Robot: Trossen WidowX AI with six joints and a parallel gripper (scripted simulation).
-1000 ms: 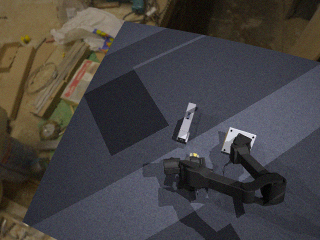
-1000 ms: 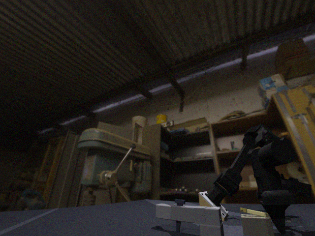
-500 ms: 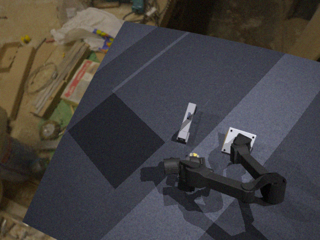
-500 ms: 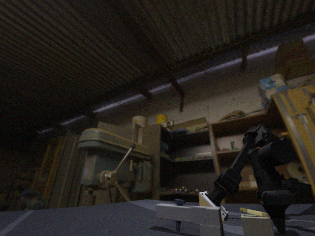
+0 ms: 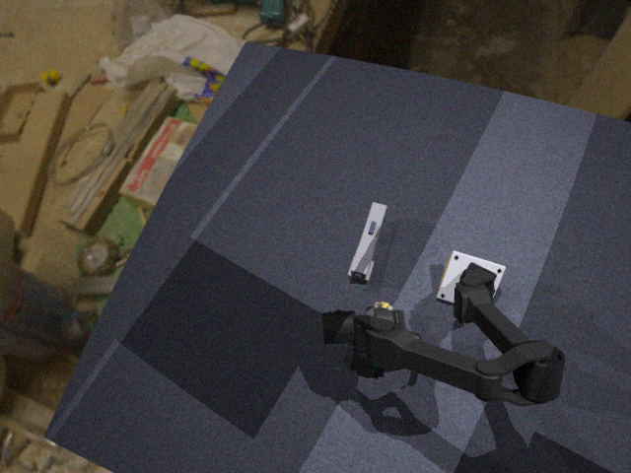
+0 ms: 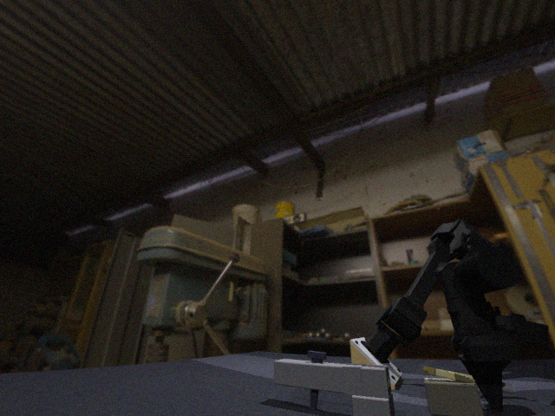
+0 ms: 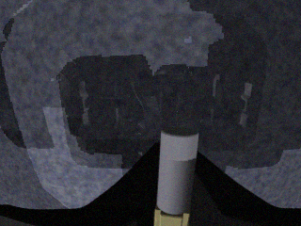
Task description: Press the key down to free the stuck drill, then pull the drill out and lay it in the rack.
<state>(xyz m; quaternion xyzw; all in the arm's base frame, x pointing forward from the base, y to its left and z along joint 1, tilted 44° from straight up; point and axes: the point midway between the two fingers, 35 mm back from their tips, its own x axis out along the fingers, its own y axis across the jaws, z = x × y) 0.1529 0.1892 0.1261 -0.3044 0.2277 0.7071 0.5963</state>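
The table is carrying all items; the white bar is serving as landmark. The black arm is standing on a white base plate near the bar, rising to a high elbow and folding back down, with its gripper pointing down at table level, to one side of the bar. The white bar is lying level, with a dark peg showing above and below it.

The gripper is standing nearly closed, its fingers gripping what is appearing to be the drill, a grey cylinder. A pale block is standing between bar and gripper in the exterior view. A yellow piece is tilting over that block.

The arm is hiding the fingertips from above, the wrist frame is cutting off the yellow piece, and darkness is blurring finger contact.

The drill is lying apart from the bar, at the gripper. In the wrist view its long axis is running almost straight up the frame, far end pointing away from the yellow piece; whether it is upright is not readable.
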